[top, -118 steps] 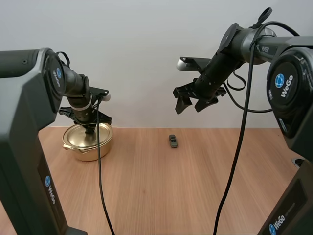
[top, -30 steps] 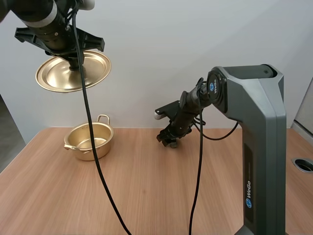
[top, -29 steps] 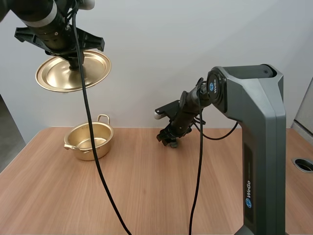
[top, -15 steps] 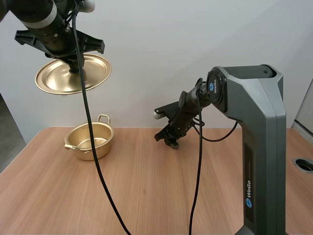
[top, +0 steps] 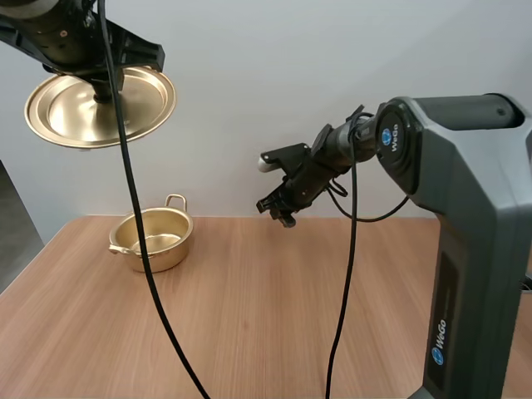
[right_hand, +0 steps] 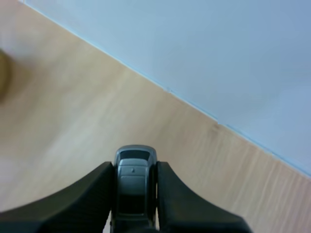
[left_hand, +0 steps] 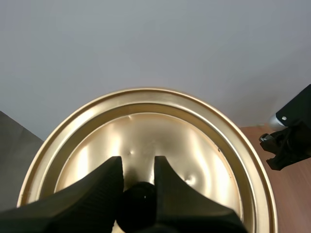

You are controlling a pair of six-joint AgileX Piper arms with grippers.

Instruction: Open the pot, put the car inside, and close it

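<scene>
The golden pot (top: 152, 239) stands open at the table's far left. High above it, my left gripper (top: 103, 93) is shut on the black knob (left_hand: 137, 208) of the golden lid (top: 100, 104), which hangs tilted with its top toward the camera; the lid (left_hand: 146, 145) is held up against the wall. My right gripper (top: 281, 212) is shut on the small grey toy car (right_hand: 133, 187), which sits pinched between the two fingers (right_hand: 90, 204). That gripper hangs above the table's far middle, to the right of the pot, with the car lifted off the wood.
The wooden table (top: 266, 316) stretches bare from the pot to the front edge. A white wall closes the back. The right arm's grey base (top: 474, 274) rises at the right side.
My right gripper has closed on the car and lifted it off the table. The left gripper has carried the lid higher and further left.
</scene>
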